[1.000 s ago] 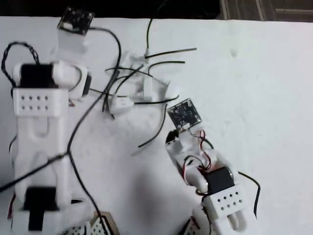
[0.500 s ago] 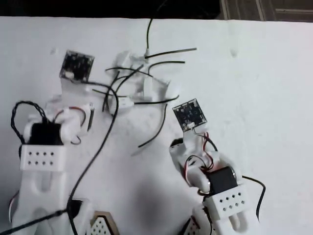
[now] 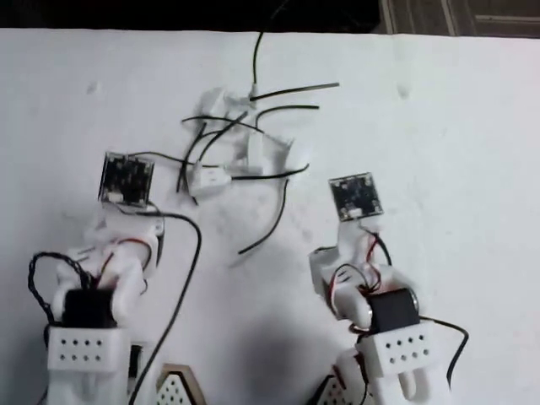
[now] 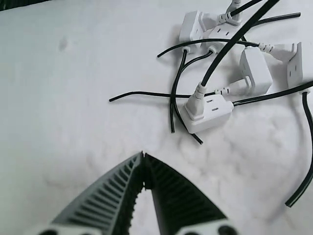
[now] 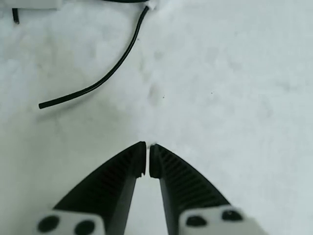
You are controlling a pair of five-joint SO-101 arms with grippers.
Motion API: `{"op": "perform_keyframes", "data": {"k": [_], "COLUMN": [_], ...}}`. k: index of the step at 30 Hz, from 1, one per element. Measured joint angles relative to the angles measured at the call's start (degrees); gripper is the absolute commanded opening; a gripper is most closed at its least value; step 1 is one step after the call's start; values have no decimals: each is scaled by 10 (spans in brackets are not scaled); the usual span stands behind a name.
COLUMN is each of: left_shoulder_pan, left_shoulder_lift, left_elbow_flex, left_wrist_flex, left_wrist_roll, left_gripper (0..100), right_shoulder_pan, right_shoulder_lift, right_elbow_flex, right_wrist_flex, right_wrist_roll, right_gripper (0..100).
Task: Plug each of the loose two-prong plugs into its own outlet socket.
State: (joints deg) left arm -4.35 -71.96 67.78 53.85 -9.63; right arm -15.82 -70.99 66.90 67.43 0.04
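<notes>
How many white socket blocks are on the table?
5 socket blocks: nearest block before the left gripper, middle block, two far blocks, side block. Cables may hide more.

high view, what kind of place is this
Probably a robotics lab bench: a white table, a left arm and right arm with exposed wiring, and a tangle of white plugs and sockets on black cords.

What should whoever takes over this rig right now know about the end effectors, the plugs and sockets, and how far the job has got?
Left end effector: shut, empty, over bare table, short of the heap.
Right end effector: shut, empty, near a loose black cord.
Plugs and sockets: tangled heap beyond both arms; the nearest socket block seems to hold one plug.
Done: all five plugs seated in their own socket blocks.
Left: nothing but drawing the arms back.
</notes>
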Motion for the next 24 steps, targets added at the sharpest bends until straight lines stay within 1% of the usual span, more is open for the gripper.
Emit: {"op": "perform_keyframes", "data": {"k": [2,5,12,19,24], "left_shoulder_pan": [0,0,0,0,0], "left_shoulder_lift": [-26,-63,-148,-247,-309], "left_elbow_flex": [24,56,138,232,291], "left_wrist_flex": [-3,-4,-4,-4,-4], "left_wrist_roll": [4,4,4,0,-72], "left_gripper": [23,23,23,23,24], "right_shoulder_pan": [12,8,10,15,15], "right_shoulder_lift": [-26,-91,-302,-300,-317], "right_elbow_flex": [6,48,177,217,278], "right_wrist_flex": [1,1,1,1,1], "right_wrist_roll": [0,0,0,0,0], "right_gripper": [18,18,18,18,18]}}
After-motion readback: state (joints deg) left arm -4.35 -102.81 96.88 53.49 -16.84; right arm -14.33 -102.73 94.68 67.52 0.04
